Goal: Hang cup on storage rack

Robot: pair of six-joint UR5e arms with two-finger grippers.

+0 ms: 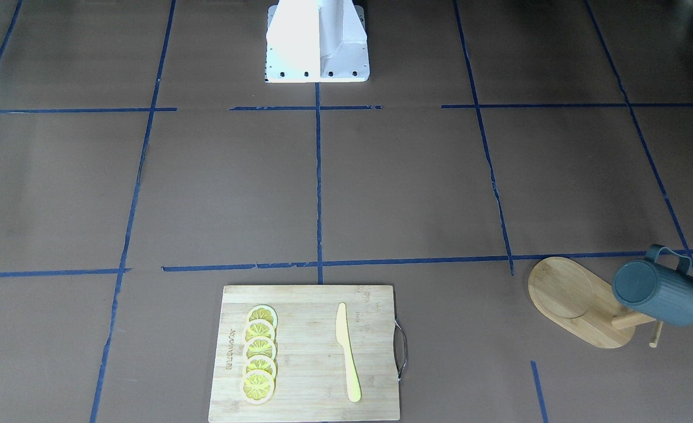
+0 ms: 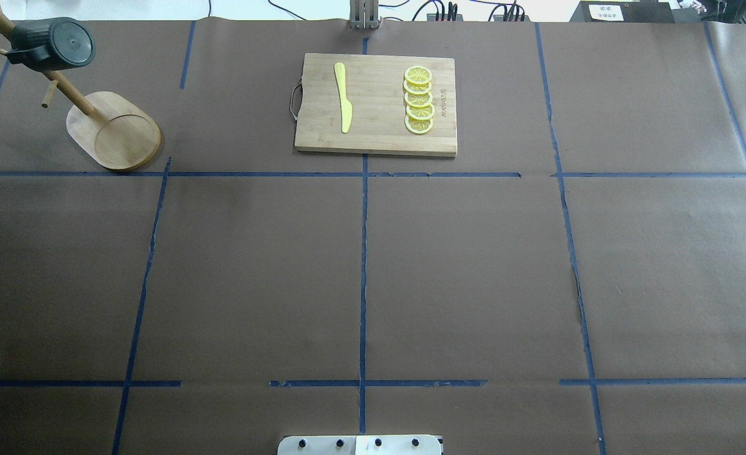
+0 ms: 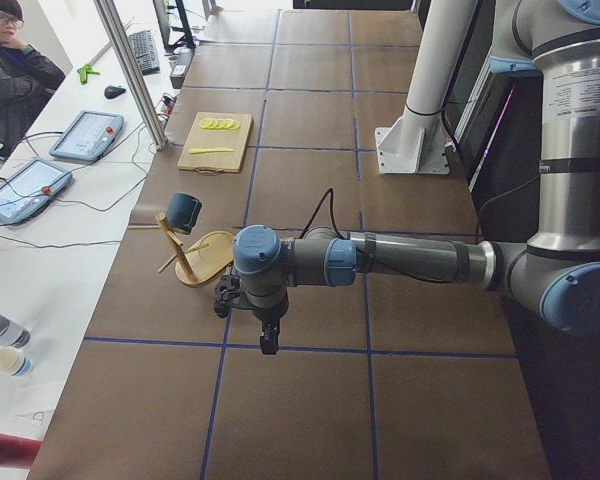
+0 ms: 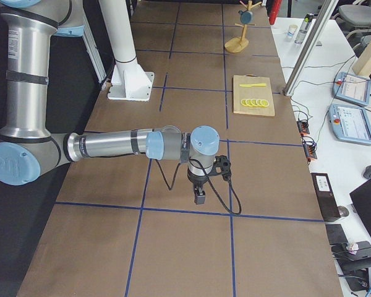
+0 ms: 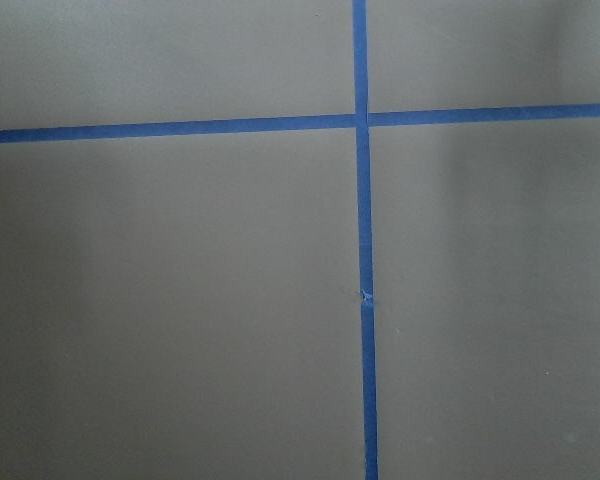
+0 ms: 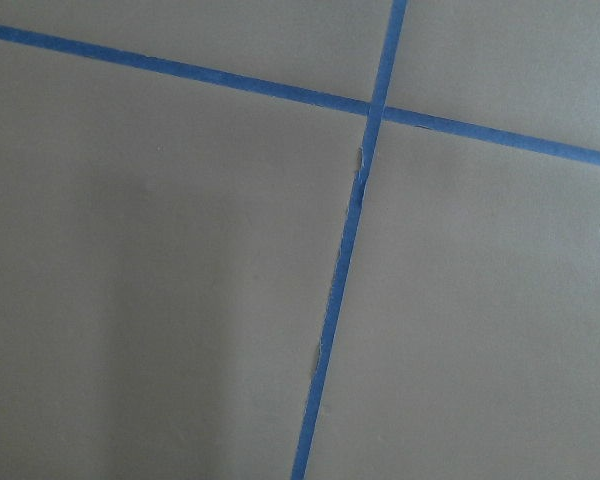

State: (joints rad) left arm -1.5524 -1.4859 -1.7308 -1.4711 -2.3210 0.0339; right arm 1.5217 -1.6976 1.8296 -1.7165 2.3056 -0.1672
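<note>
The dark teal-grey ribbed cup (image 2: 50, 44) hangs on an upper peg of the bamboo storage rack (image 2: 117, 129), clear of the table, at the far left corner. It also shows in the front-facing view (image 1: 660, 294) above the rack's oval base (image 1: 569, 299). My left gripper (image 3: 268, 343) shows only in the exterior left view, pointing down over bare table, apart from the rack; I cannot tell if it is open. My right gripper (image 4: 200, 198) shows only in the exterior right view, pointing down over the table, far from the cup (image 4: 245, 17); I cannot tell its state.
A rectangular bamboo cutting board (image 2: 376, 126) with several lemon slices (image 2: 418, 100) and a yellow knife (image 2: 343, 98) lies at the far middle. The white robot base (image 1: 317, 41) stands at the near edge. An operator (image 3: 15, 60) sits beside the table.
</note>
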